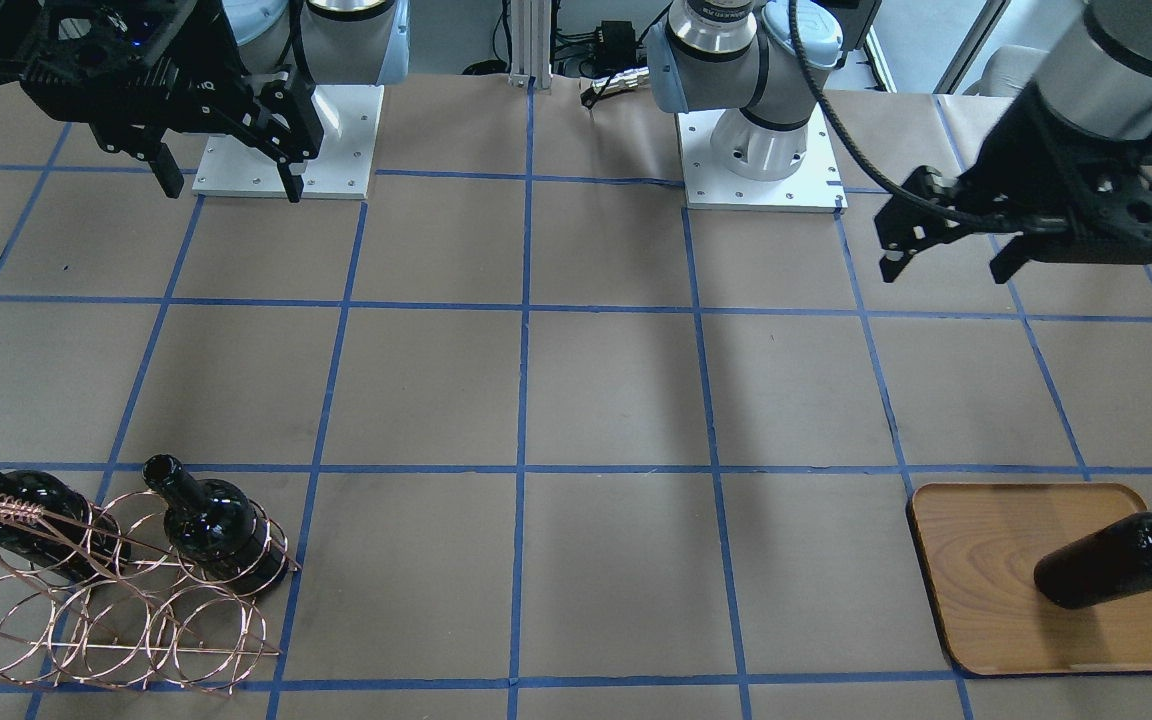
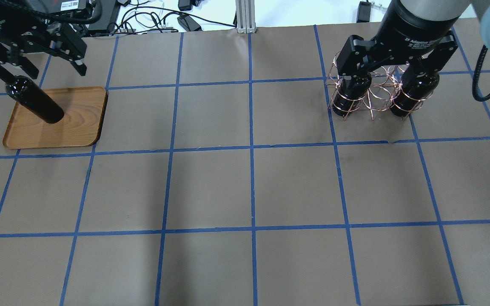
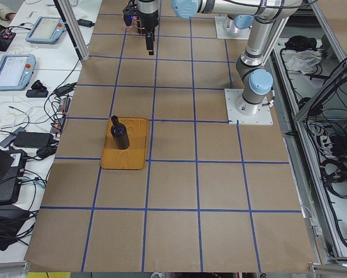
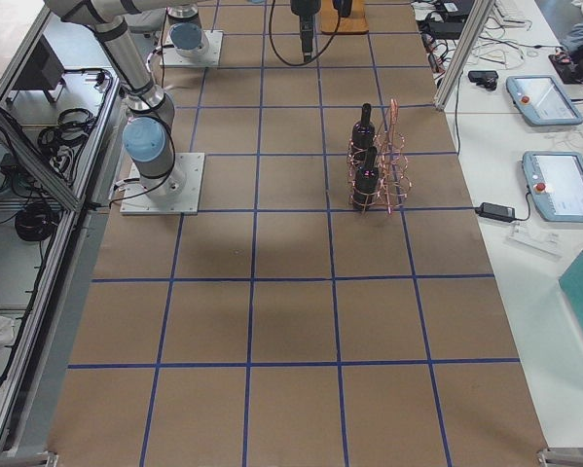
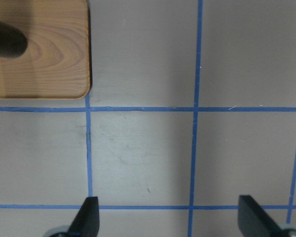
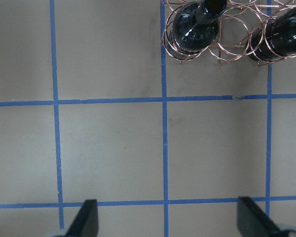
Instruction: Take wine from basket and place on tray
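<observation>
One black wine bottle (image 2: pixel 36 103) stands upright on the wooden tray (image 2: pixel 72 127), free of any gripper; both also show in the front view, the bottle (image 1: pixel 1121 562) on the tray (image 1: pixel 986 560). My left gripper (image 2: pixel 56 72) hangs open and empty above the table on my side of the tray; in the left wrist view its fingers (image 5: pixel 88 217) are spread over bare table. Two more bottles (image 1: pixel 211 525) (image 1: pixel 31 505) stand in the copper wire basket (image 1: pixel 116 620). My right gripper (image 2: pixel 387 72) is open and empty, high above the table on my side of the basket (image 6: pixel 222 34).
The table is brown paper with a blue tape grid. Both arm bases (image 1: pixel 761 150) stand on white plates at the robot's side. Cables and operator pendants (image 3: pixel 14 69) lie beyond the table's far edge.
</observation>
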You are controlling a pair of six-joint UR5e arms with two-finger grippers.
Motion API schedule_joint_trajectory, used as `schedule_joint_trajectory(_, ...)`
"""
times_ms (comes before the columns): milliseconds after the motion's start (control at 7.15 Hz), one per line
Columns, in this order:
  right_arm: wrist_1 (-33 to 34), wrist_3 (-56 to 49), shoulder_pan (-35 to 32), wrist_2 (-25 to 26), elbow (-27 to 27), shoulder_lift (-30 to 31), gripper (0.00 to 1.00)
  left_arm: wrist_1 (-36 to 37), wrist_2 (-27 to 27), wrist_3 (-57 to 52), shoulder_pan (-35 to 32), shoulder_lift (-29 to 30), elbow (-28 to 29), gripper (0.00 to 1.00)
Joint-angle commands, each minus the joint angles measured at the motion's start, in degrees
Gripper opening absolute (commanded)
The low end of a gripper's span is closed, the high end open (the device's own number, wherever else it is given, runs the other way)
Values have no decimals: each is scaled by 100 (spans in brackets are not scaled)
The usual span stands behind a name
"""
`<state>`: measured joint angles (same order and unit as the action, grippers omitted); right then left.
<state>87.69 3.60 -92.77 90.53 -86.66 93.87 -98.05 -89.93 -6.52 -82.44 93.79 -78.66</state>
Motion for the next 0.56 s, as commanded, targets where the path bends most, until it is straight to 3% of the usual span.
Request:
schedule_joint_trajectory(0,-6,0,5,0,0,0,100,319,11,745,-884,-116,-324,100)
schedule_joint_trajectory(420,-6,0,5,0,0,0,100,647,-182,941,-1099,-458,-738,100)
